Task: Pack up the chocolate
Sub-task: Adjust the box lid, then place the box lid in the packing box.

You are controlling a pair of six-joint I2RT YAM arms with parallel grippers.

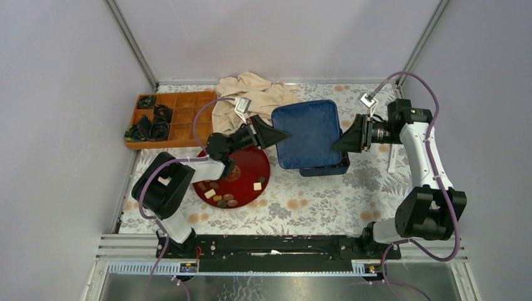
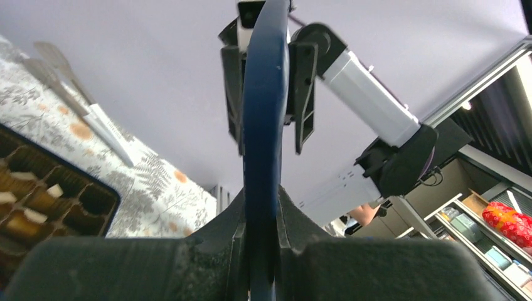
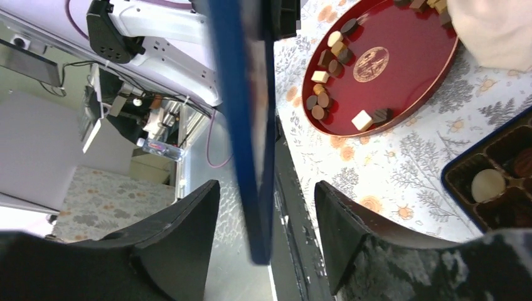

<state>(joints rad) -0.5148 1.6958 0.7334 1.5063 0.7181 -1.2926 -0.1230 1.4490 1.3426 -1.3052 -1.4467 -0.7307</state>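
The left claw (image 1: 274, 133) is clamped shut on the left edge of a blue lid (image 1: 307, 128), its jaws pinching the thin rim from both faces, so this arm alone seems to carry the lid. The right claw (image 3: 266, 188) stands open at the opposite edge, with a jaw on each side of the rim and a clear gap to the lid on both sides; it appears placed there to steady or hand off the lid rather than to hold it. The lid hangs roughly level over the blue box (image 1: 323, 169), covering most of it, with only the box's near edge showing below. It looks held aloft to keep the compartments reachable, or ready to be set down as a cover; which one I cannot tell. The chocolate (image 1: 219, 197) lies mostly on the near part of a red plate (image 1: 248, 166) just left of the box, and a few pieces already sit in the box's compartments, so packing looks unfinished.
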